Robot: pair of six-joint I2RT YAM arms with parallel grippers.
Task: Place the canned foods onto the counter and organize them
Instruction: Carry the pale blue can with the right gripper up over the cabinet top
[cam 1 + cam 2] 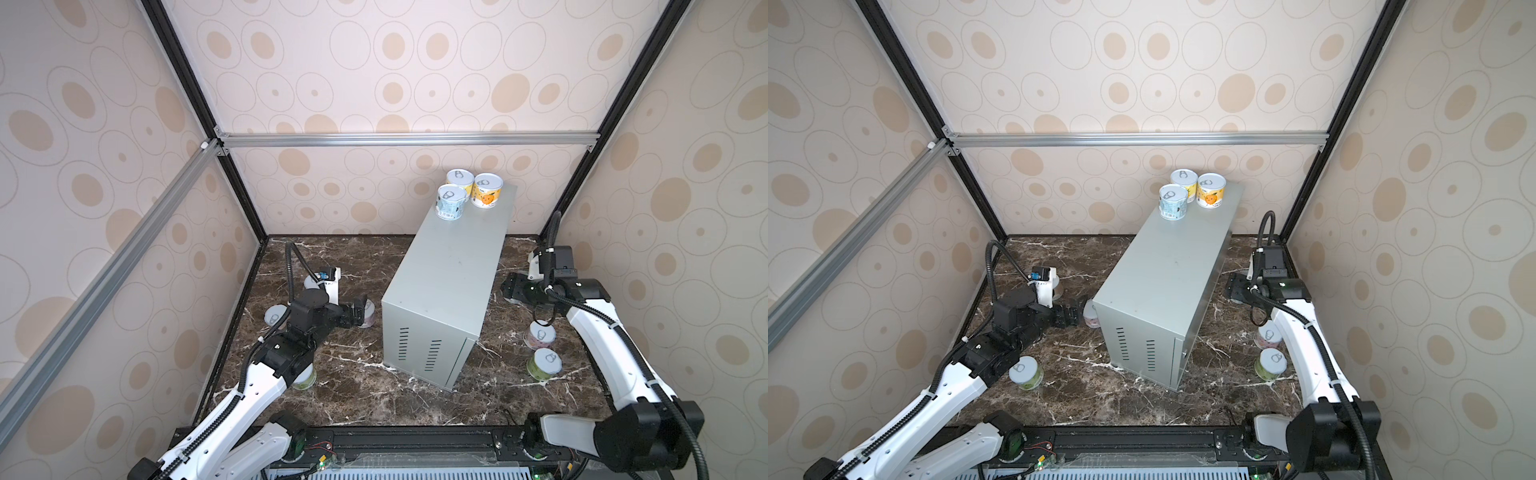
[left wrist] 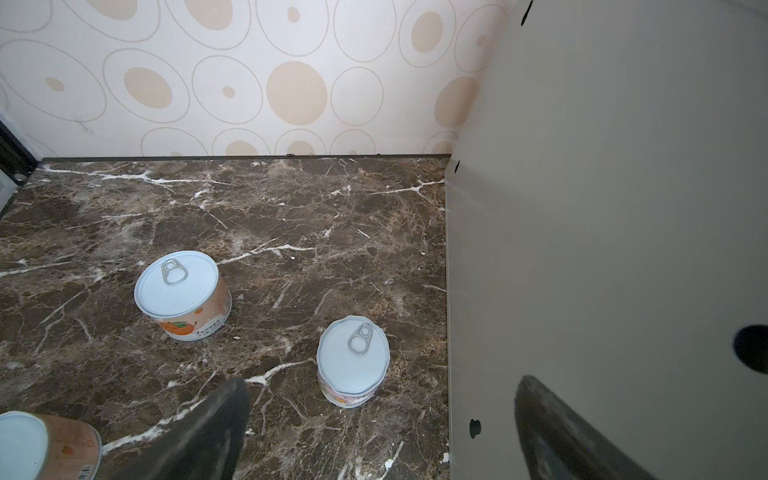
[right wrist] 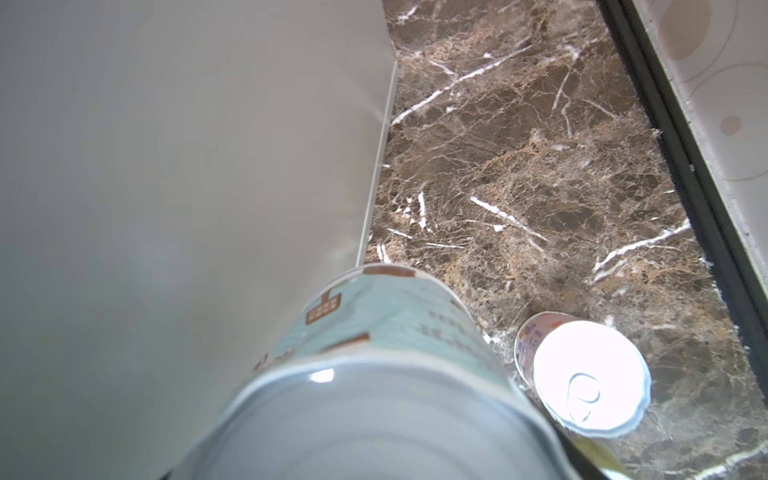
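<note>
The counter [image 1: 451, 266] is a tall pale-grey box. On its far end stand three cans: a pale blue one [image 1: 451, 203] and two yellow-orange ones [image 1: 487, 191]. Beside the counter's left wall, my left gripper [image 2: 382, 382] is open, and a pink-labelled can [image 2: 353, 361] stands upright ahead of and below its fingers [image 2: 216, 428]. My right gripper [image 1: 512, 289] hangs beside the counter's right wall, shut on a pale blue can [image 3: 374, 357] whose flat end faces the wrist camera. That can hides the fingers.
Loose cans stand on the dark marble: an orange-labelled one [image 2: 183, 295], a salmon one [image 2: 45, 444] and a green one [image 1: 1025, 372] on the left, a pink one [image 1: 539, 334] and a green one [image 1: 544, 363] on the right. Patterned walls enclose three sides.
</note>
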